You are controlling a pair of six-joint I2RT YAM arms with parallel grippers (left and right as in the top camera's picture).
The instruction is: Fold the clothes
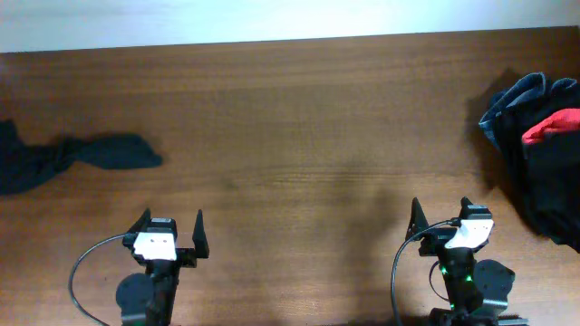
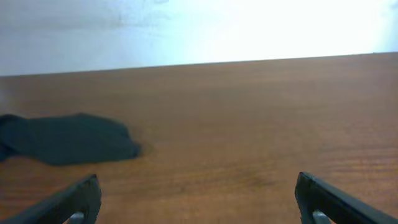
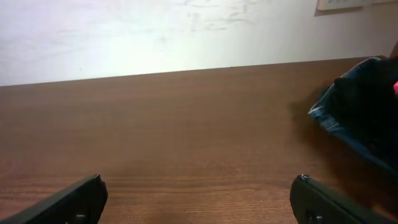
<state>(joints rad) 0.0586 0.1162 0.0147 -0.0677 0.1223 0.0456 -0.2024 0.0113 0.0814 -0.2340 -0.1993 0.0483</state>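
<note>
Brown wood-grain table [image 1: 299, 136] (glare-washed near its far edge) against a pale wall [image 3: 155, 37].

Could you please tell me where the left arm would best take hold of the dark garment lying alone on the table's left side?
Probably at its narrow, twisted waist, where the dark garment bunches into a ridge that the open left gripper could pinch. Come down from above on the robot's near side, jaws set across the twist; the flatter end lobe offers less to catch.

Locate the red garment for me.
Overhead view: the red garment lies atop the dark clothes pile at the table's right edge, ahead and right of the right tool.
</note>
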